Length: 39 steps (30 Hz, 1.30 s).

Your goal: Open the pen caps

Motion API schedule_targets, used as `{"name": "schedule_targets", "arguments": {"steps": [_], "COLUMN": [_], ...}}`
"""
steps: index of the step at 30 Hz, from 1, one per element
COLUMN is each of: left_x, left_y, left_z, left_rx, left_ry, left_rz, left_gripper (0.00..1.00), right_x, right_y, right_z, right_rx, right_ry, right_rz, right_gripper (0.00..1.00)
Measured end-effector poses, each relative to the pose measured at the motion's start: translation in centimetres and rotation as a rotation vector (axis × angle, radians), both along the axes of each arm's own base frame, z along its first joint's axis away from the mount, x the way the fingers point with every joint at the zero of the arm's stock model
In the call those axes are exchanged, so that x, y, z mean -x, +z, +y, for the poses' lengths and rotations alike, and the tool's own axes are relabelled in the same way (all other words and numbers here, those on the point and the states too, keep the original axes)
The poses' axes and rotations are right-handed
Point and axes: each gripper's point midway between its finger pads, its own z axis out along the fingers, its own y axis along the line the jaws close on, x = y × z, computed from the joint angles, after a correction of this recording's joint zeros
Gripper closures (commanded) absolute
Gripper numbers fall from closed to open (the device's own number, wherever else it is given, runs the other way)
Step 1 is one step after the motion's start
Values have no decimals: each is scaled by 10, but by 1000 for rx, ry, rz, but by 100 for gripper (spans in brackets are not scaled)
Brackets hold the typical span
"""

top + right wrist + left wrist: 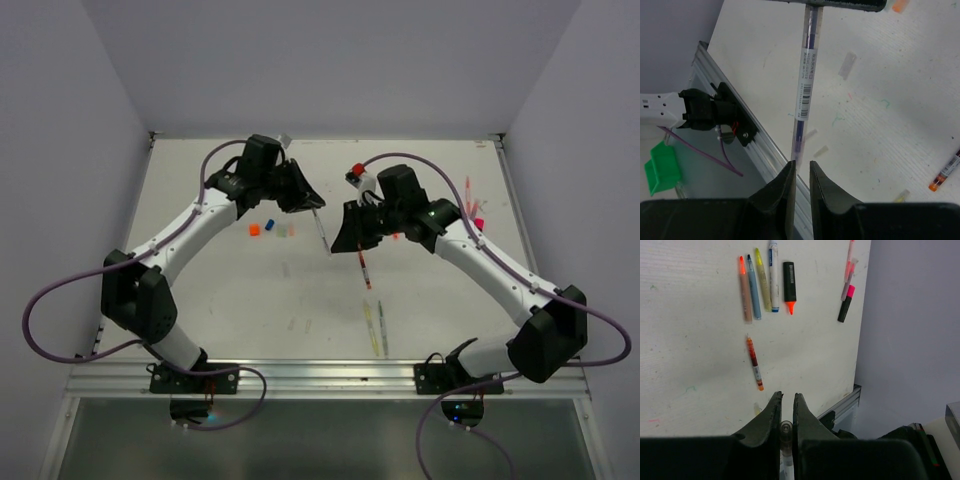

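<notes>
Top view: left claw [312, 205] and right claw [338, 245] meet over the middle of the table [220, 290]. Clear pen [322, 232] slants between them, 11 to 5 o'clock. Loose pen caps [255, 229] lie on the table at 8 o'clock of the left claw: orange, blue and a greenish one, close together, apart from every pen. Red pen [364, 268] lies flat at 5 o'clock of the right claw. Two yellow-green pens [376, 328] sit near the 6 o'clock edge, pink pens [471, 200] by the 3 o'clock edge.

Left wrist: left claw [787, 396] clenched on the clear pen [785, 432], whose rounded see-through end shows between the fingers. Cap or bare end, can't tell. Red pen [755, 364] at 11 o'clock of the claw. Row of pens [762, 280] at 12 o'clock: orange, grey-blue, yellow, white. Just beside it a black highlighter [789, 285], bare orange tip pointing to 6. Second highlighter [844, 310], black with a pink far end, at 1 o'clock near the table edge.

Right wrist: clear pen [806, 75], barcode label and dark ink, runs from the left claw [840, 4] at 12 o'clock down to the right claw [801, 167]. Jaws a thin slit apart, and the pen's end meets the tip of the 9 o'clock finger. Gripping or let go, can't tell. One of the pen caps [898, 6], orange, at 1 o'clock. Red pen [946, 174] at 3 o'clock.
</notes>
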Motion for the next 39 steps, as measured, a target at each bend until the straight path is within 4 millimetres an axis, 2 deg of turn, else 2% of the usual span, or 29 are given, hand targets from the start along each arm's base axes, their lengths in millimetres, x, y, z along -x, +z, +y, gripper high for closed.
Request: {"name": "schedule_targets", "arguments": {"steps": [3,6,13,19,22,24,25,26,35,39], "left_x": [2,5,14,16,16,16,15,15,13,16], "left_y": [-1,-4,-5,-5,-5,-5,-4,-4,-16,-21], "left_z": [2,0,-10,-12,-12,-12,-12,-13,-1,7], "left_rx": [-16,-27,-31,-29,-25,-20,-16,-14,-94,-172], "left_ry": [-9,-18,-47,-51,-43,-33,-27,-23,47,86], "left_rz": [-8,-7,-5,-2,4,13,17,18,45,104], "left_gripper": [100,100,100,100,100,100,100,100,100,100], "right_x": [-5,-10,-29,-37,-38,-36,-35,-33,-31,-25], "right_y": [0,5,14,3,-1,-2,-2,-2,-17,-22], "right_z": [2,4,15,20,23,25,27,29,32,34], "right_rx": [-5,-14,-38,-31,-28,-26,-26,-26,39,44], "right_ry": [-2,-9,-12,-14,-11,-6,-1,6,-48,-71], "right_rz": [-7,-19,-51,-36,-29,-27,-28,-29,-40,-96], "right_gripper": [70,67,65,65,68,75,82,100,100,100]}}
